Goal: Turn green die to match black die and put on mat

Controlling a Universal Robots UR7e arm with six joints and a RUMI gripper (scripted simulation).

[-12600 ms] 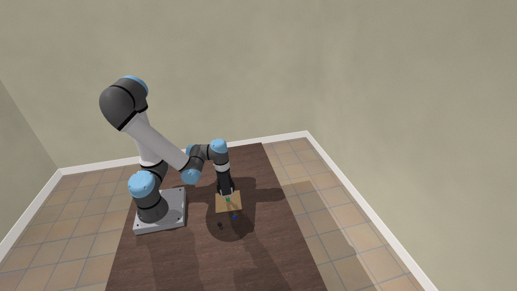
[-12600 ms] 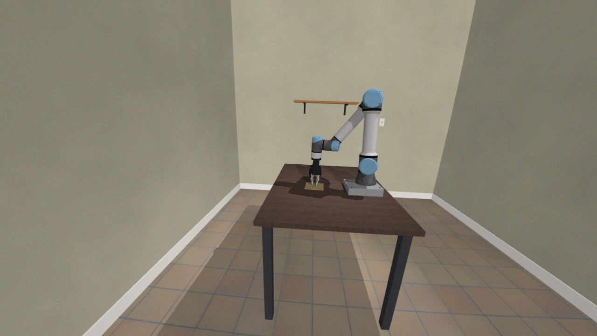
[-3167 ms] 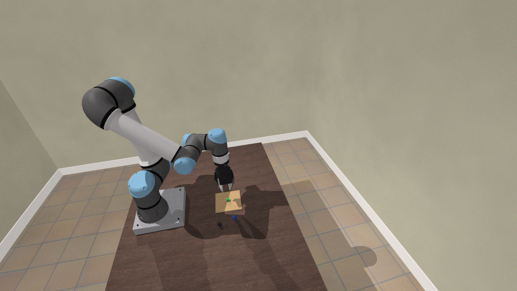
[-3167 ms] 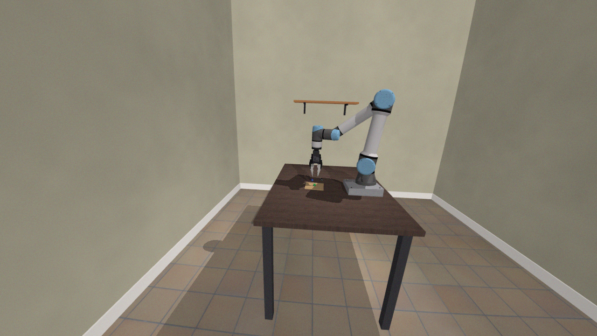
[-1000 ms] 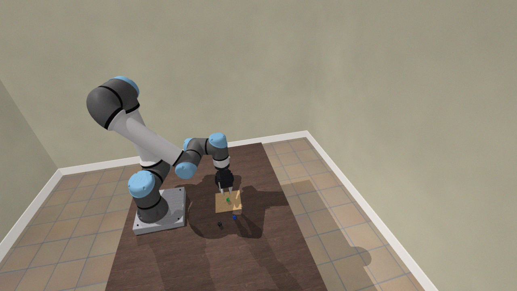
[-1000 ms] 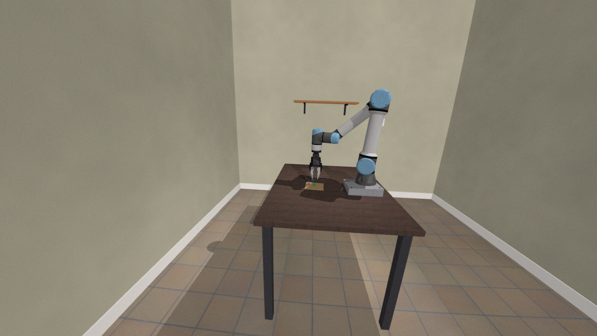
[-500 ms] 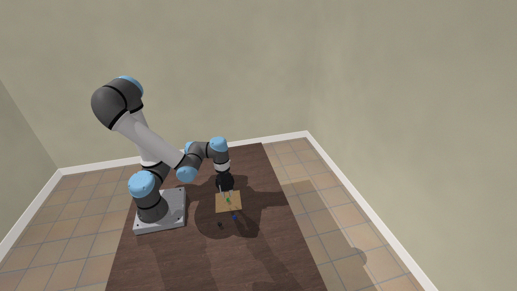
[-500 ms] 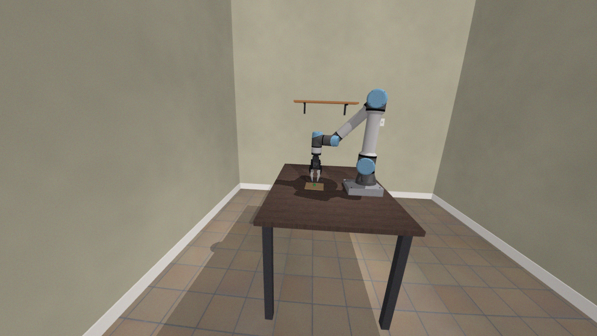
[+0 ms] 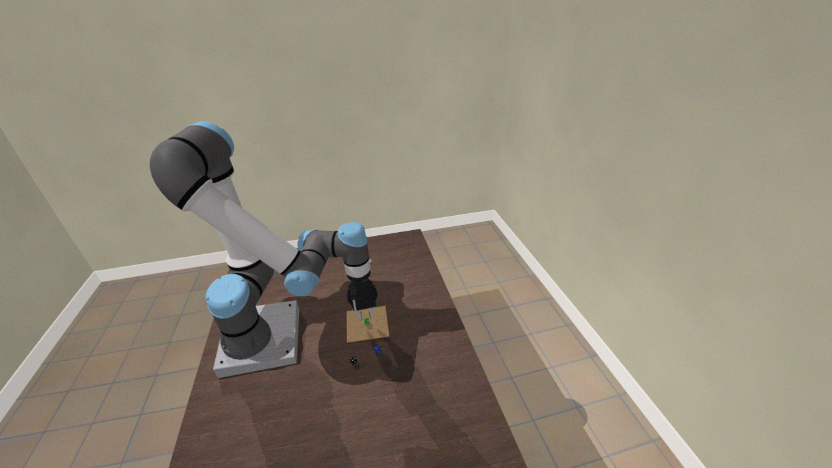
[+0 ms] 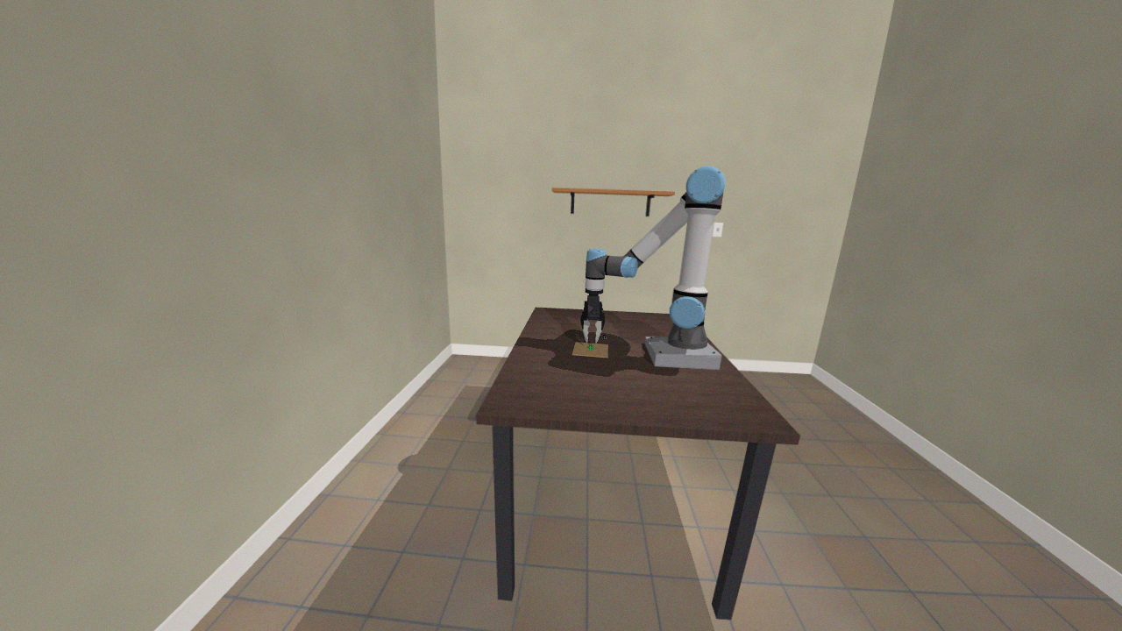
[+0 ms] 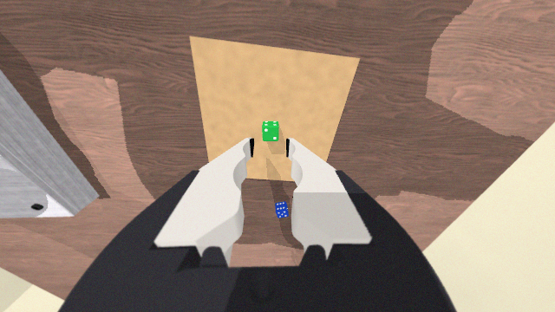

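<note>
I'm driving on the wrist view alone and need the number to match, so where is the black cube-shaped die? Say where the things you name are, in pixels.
Observer: In the top view, the black die [image 9: 353,360] [image 10: 604,336] sits off the tan rectangular mat [image 9: 377,333] [image 10: 599,352] [image 11: 234,87], nearer the grey metal base plate [image 9: 279,325] [image 10: 690,359] [image 11: 52,165] than the blue die [image 9: 377,349] [image 11: 282,209] is.
Operator: Anything mounted on the wall behind?
Observer: Yes, the exterior view shows a brown wooden shelf [image 10: 613,191].
</note>
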